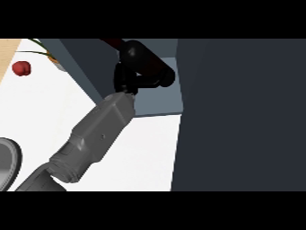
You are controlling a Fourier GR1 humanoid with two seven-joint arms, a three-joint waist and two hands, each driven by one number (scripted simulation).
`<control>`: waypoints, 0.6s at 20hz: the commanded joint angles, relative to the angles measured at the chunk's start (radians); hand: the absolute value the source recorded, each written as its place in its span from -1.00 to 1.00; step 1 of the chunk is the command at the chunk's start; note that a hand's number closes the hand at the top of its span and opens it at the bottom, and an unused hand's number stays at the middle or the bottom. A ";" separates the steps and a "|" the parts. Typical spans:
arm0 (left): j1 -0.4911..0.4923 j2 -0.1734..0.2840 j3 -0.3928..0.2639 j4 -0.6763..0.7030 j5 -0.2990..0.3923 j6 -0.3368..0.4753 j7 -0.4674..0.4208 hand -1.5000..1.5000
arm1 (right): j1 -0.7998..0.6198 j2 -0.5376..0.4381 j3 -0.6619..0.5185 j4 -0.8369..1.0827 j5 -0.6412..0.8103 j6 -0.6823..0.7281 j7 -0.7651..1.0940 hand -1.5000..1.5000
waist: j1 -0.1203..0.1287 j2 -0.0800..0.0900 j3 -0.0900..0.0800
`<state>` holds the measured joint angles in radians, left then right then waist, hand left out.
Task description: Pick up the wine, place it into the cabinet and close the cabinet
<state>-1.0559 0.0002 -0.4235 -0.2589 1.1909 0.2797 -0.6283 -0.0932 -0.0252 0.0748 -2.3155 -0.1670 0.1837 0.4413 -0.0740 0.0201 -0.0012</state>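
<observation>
The left hand (137, 63) curls round the dark red wine (156, 67) inside the cabinet (248, 112), seemingly; no label reads.

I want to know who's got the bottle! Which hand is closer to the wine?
Left. The left hand is curled round the wine, holding it inside the cabinet. The right hand is not in view.

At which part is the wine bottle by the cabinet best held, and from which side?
Grip the wine bottle round its wide body, coming from the near side, as the left hand does. The bottle lies tilted with its thin neck pointing up-left, and the body probably gives curled fingers more surface.
</observation>
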 commanded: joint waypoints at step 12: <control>0.069 0.000 -0.115 -0.052 0.094 0.051 -0.030 1.00 | -0.020 0.000 0.007 0.023 -0.026 0.017 -0.016 -1.00 | -0.045 0.008 0.000</control>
<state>-0.9990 0.0005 -0.5011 -0.2956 1.2661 0.3110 -0.6564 -0.1241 -0.0253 0.0891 -2.2987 -0.1820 0.1937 0.4404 -0.1153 0.0279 -0.0015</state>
